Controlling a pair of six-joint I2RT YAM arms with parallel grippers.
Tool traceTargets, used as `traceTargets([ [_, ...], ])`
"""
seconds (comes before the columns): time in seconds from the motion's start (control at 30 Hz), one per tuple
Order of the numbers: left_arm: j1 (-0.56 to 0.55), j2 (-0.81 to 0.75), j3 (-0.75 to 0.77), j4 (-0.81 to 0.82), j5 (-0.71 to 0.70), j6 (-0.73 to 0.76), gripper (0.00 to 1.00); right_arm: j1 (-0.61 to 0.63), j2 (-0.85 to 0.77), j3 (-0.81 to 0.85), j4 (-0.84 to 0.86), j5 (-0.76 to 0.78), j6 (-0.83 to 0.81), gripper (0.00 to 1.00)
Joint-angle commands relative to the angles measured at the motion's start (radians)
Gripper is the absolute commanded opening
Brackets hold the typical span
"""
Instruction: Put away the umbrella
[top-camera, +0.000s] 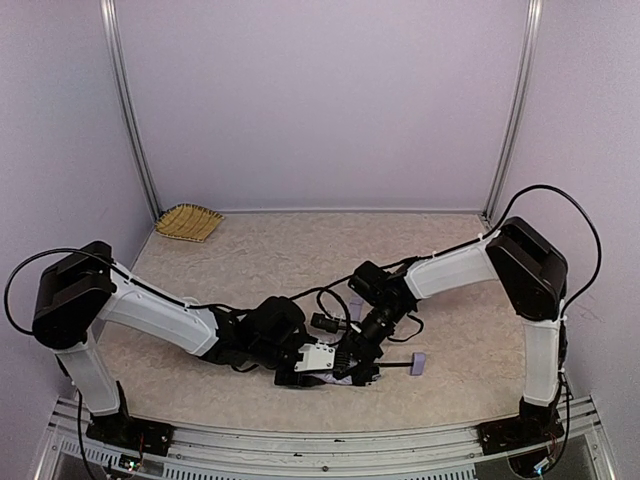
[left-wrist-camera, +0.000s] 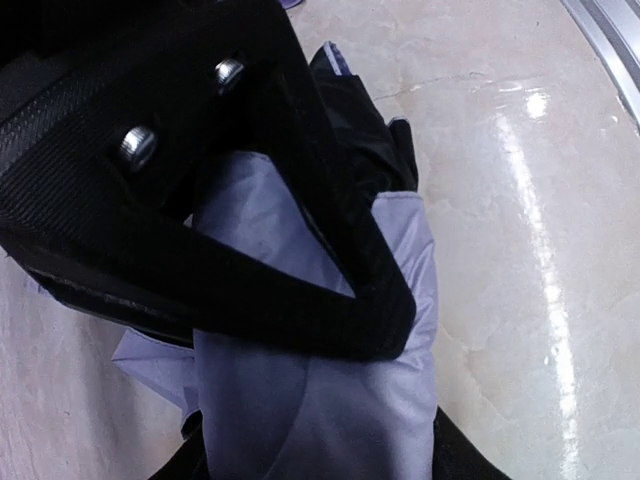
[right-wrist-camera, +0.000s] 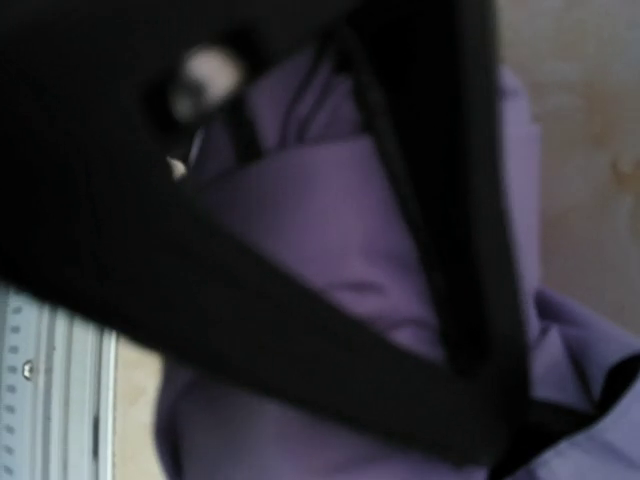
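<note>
left gripper (top-camera: 338, 372) around umbrella (left-wrist-camera: 330, 400), grip unclear | right gripper (top-camera: 362, 352) clamped on umbrella | near table (top-camera: 300, 250) edge, room beyond

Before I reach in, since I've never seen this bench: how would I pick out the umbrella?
On the beige table, look midway along the front edge. The umbrella is the crumpled lavender-and-black bundle there. Unlike the straw-coloured woven tray in the far left corner, it has a small lavender handle sticking out right on a thin black shaft.
</note>
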Motion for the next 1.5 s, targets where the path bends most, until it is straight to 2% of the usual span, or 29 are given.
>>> traceTargets([
  [0.0, 0.010, 0.038, 0.031, -0.122, 0.064, -0.042, 0.47, -0.023, 0.093, -0.064, -0.036, 0.191, 0.057, 0.14],
  [0.2, 0.025, 0.129, 0.104, -0.274, 0.128, -0.101, 0.32, -0.037, -0.013, -0.083, 0.079, 0.273, 0.139, 0.43],
  [0.33, 0.049, 0.150, 0.117, -0.324, 0.215, -0.179, 0.22, -0.040, -0.190, -0.154, 0.175, 0.353, 0.181, 0.59],
  [0.47, 0.052, 0.195, 0.154, -0.372, 0.266, -0.223, 0.18, -0.040, -0.377, -0.242, 0.234, 0.461, 0.200, 0.76],
  [0.67, 0.083, 0.272, 0.225, -0.463, 0.364, -0.242, 0.15, -0.018, -0.665, -0.407, 0.284, 0.706, 0.187, 0.75],
  [0.8, 0.125, 0.323, 0.284, -0.519, 0.419, -0.245, 0.15, 0.058, -0.863, -0.530, 0.361, 0.868, 0.105, 0.74],
  [0.9, 0.131, 0.361, 0.324, -0.579, 0.427, -0.232, 0.14, 0.128, -0.948, -0.602, 0.426, 0.928, 0.041, 0.73],
  [1.0, 0.145, 0.388, 0.351, -0.609, 0.449, -0.222, 0.14, 0.237, -0.943, -0.629, 0.468, 0.952, -0.029, 0.74],
  [1.1, 0.157, 0.405, 0.368, -0.630, 0.470, -0.214, 0.14, 0.293, -0.865, -0.623, 0.492, 1.004, -0.057, 0.78],
  [1.3, 0.171, 0.440, 0.406, -0.677, 0.502, -0.195, 0.14, 0.334, -0.581, -0.514, 0.473, 1.089, -0.088, 0.82],
  [1.47, 0.174, 0.450, 0.419, -0.704, 0.529, -0.174, 0.14, 0.334, -0.447, -0.481, 0.494, 1.189, -0.130, 0.82],
])
